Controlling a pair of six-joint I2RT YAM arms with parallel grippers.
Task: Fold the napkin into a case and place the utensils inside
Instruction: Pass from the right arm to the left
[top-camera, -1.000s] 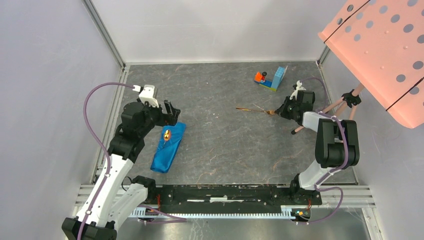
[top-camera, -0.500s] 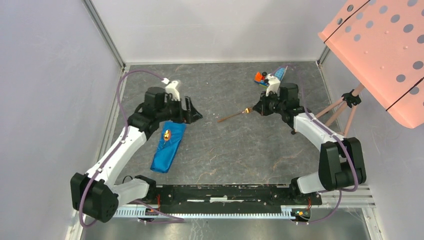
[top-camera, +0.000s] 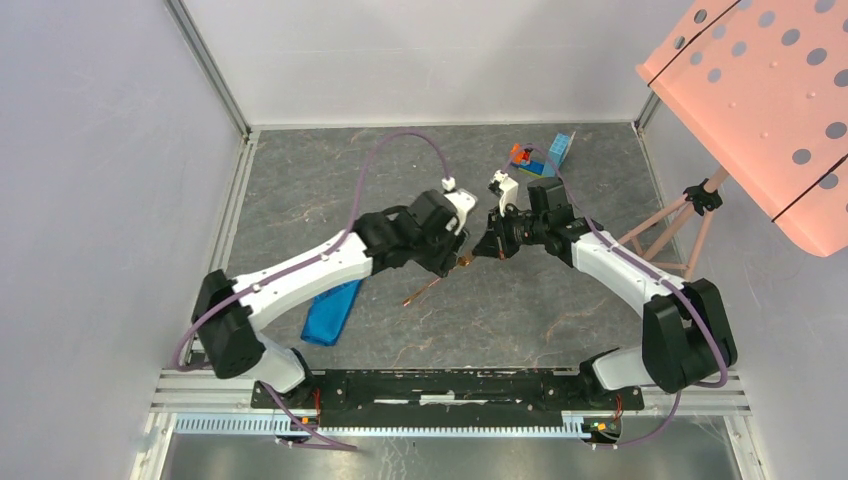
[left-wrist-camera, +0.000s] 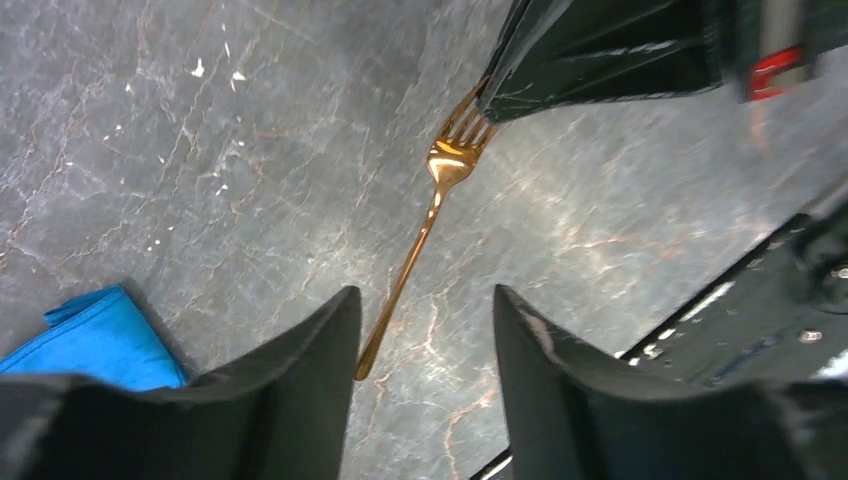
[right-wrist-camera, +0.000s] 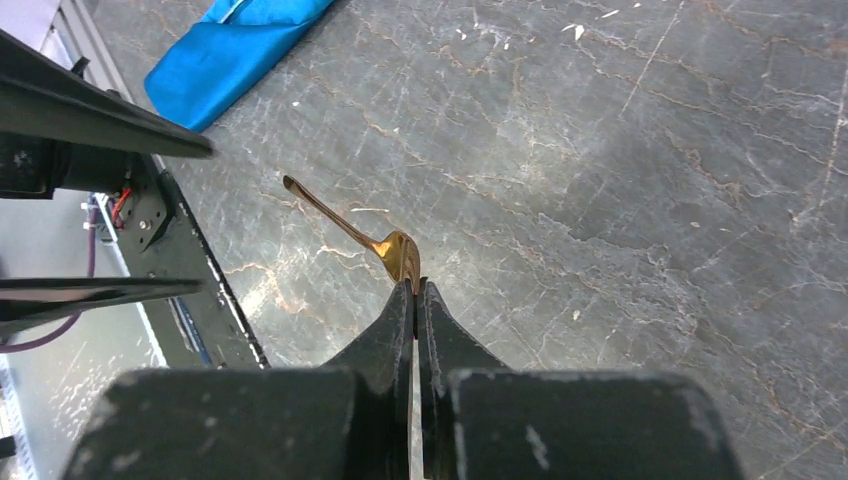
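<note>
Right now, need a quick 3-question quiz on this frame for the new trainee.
1. True or false: the right claw is shut on the tine end of the fork.
2. Pick one. The left claw is: A) shut on the cloth; B) open, close to the fork's handle end; C) out of every view.
3. Short answer: does the blue napkin case lie to the robot's left or right of the fork?

Key: 1 true; 2 B; 3 left.
</note>
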